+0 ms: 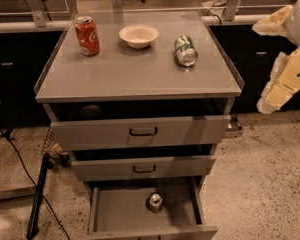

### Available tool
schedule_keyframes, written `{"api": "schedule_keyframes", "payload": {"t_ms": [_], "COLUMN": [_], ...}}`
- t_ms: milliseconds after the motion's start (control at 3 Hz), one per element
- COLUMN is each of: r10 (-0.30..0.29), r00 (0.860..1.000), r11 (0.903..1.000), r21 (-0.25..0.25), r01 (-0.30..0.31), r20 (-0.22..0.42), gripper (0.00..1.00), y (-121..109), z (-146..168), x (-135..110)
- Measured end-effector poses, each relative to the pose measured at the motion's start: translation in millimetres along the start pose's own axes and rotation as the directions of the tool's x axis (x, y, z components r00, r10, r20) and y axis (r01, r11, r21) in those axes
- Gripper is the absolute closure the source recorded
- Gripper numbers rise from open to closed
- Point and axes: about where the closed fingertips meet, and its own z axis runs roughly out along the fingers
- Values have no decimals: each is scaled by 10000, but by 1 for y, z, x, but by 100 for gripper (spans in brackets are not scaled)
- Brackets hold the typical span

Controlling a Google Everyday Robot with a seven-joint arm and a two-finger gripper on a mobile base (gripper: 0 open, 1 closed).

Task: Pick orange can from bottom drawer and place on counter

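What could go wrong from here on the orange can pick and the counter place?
1. The orange can stands deep in the bottom drawer, just below the part-open middle drawer; the tool, up at right beside the counter, may clip that drawer front going in.
2. The green can lies on its side on the counter and could roll if nudged during the place.

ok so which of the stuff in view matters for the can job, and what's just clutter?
Job: small orange-brown drinks can with silver lid, standing in the open bottom grey metal drawer; glossy grey counter top; cream gripper, off the cabinet's right side.
Lying about: red cola can; pale round bowl; green-and-silver can on its side.
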Motion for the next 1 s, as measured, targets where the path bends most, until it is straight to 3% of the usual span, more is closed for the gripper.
{"api": "schedule_keyframes", "payload": {"t_ms": [667, 1000], "r10": [20, -64], "r00": [9997, 9976], "r11": [10000, 10000], "r21": [-78, -60], "r01": [-19, 68], "r20": [243, 690], "gripper": [0, 0], "y": [7, 27], "z": [13, 31], "x": [4, 10]}}
